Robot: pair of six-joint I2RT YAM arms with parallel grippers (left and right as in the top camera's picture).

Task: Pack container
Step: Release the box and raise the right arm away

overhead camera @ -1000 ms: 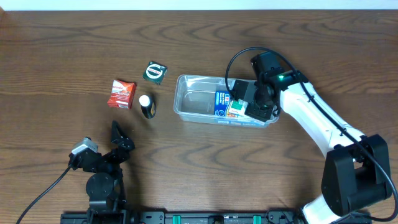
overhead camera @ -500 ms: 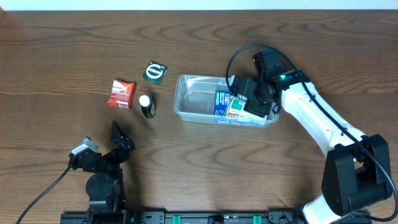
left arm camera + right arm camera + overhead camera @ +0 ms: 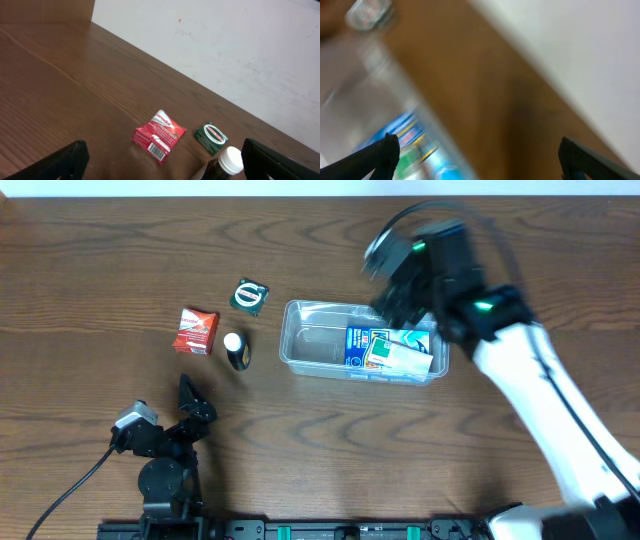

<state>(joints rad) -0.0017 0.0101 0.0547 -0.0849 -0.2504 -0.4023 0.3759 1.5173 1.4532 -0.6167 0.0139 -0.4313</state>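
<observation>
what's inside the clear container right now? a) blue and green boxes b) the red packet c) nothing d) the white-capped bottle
A: the blue and green boxes lie in the right end of the container, while the red packet and the white-capped bottle sit outside it.

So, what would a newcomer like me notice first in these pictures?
Probably the white right arm, a blur over the right side of the table, next to a clear container that holds blue and green boxes at its right end. Left of the container sit a red packet, a green packet and a white-capped bottle.
</observation>
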